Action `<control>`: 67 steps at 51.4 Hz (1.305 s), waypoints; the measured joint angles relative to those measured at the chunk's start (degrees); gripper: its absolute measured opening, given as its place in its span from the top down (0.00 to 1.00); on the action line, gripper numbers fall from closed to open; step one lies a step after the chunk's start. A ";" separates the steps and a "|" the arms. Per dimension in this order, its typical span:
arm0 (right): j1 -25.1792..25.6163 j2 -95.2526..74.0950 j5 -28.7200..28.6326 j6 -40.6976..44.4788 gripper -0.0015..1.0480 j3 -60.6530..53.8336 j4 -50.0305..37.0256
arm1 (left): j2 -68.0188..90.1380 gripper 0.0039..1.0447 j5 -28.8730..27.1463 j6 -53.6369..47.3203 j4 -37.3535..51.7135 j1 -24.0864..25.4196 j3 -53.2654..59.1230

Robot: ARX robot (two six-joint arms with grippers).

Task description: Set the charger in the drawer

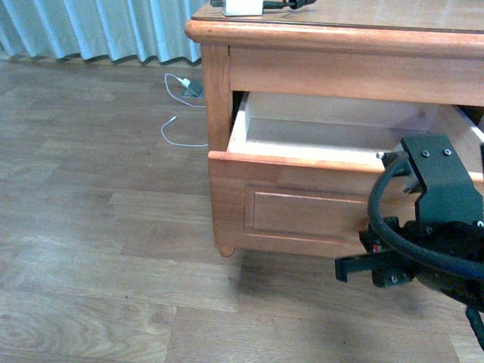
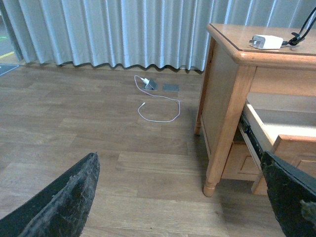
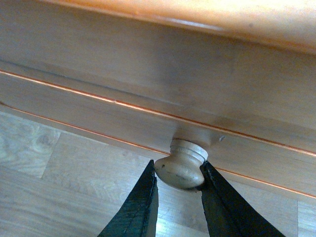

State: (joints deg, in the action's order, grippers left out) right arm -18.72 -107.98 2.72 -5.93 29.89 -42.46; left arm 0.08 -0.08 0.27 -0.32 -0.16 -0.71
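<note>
The right arm reaches low before the nightstand point(image 1: 218, 91), its claw point(image 3: 177, 170) pinching the knob point(image 3: 181, 159) of the open drawer point(image 1: 302, 204). Only the left wrist view shows the left claw point(image 2: 178, 165), spread wide. The charger point(image 2: 266, 41) lies on the nightstand's top surface.

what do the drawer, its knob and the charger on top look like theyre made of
The drawer looks like solid wood under a glossy orange-brown varnish: grain and sheen show on the front, and the inside is paler. The knob is probably wood too, but paler, matte and slightly scuffed. The charger is a smooth white block, most likely plastic.
</note>
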 joint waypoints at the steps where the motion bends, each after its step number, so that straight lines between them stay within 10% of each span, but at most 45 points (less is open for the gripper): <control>1: 0.00 0.44 -0.22 -0.02 0.80 -0.39 0.22 | 0.00 0.05 -0.02 0.00 0.00 0.02 0.00; 26: 1.66 31.47 -3.28 -4.92 0.06 -6.43 18.38 | 0.00 0.05 0.00 0.00 0.00 0.00 0.00; 53: 1.95 82.20 0.68 -10.99 0.08 -15.93 49.72 | 0.00 0.05 0.00 -0.02 0.00 0.02 0.00; 67: 1.38 86.27 2.40 -11.82 0.08 -16.70 49.86 | 0.00 0.05 0.07 0.00 0.00 0.00 0.00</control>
State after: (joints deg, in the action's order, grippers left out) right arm -17.34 -21.71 5.13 -17.76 13.19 7.40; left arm 0.08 -0.01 0.27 -0.32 -0.16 -0.71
